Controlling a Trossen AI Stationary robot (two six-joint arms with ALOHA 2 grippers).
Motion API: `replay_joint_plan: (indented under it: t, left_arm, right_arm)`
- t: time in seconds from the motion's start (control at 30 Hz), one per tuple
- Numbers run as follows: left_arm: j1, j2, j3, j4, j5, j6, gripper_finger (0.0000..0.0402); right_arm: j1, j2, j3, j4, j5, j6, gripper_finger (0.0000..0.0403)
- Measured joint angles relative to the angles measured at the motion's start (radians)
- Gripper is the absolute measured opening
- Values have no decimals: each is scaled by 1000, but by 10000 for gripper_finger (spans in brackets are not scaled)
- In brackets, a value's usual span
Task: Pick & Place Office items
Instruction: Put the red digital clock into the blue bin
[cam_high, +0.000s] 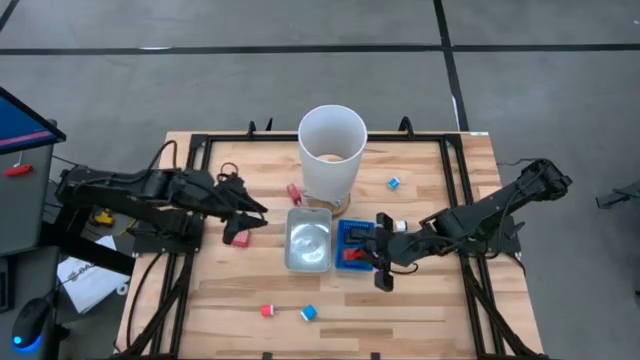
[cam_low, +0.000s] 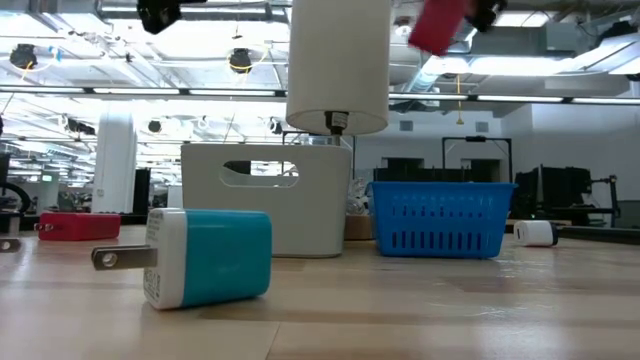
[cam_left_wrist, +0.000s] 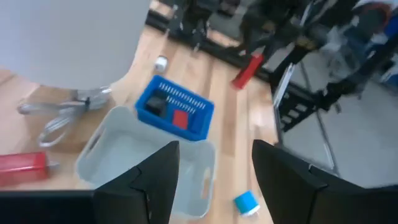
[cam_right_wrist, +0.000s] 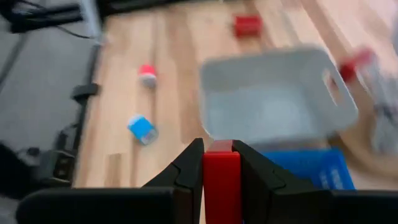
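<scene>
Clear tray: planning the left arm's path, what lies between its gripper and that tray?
In the high view, no block lies between the left gripper and the clear tray; only bare wood.

No readable text, labels or numbers anywhere

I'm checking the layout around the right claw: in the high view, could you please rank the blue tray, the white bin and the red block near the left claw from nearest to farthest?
From the right claw, which grips a red piece:
1. Blue tray, directly beneath it.
2. White bin, toward the table's far edge.
3. Red block, across the clear tray, by the left claw.
</scene>
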Motion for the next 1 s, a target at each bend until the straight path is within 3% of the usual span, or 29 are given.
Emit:
replay_joint_plan:
  t: [0.23,0.4,0.73,1.0]
  left_arm:
    - [-99,-65,-154,159,-146,-80,191]
    - [-130,-65,-229,290,-179,-95,191]
    - [-129,-67,-270,319,-184,-106,191]
    - [-129,-71,-283,323,-185,-100,191]
  right_arm:
    - [18,1,-94,-7,136,386,65]
    - [-11,14,-96,-33,172,507,64]
    - [-84,133,-96,-107,78,769,60]
    - [-120,269,4,-168,6,780,60]
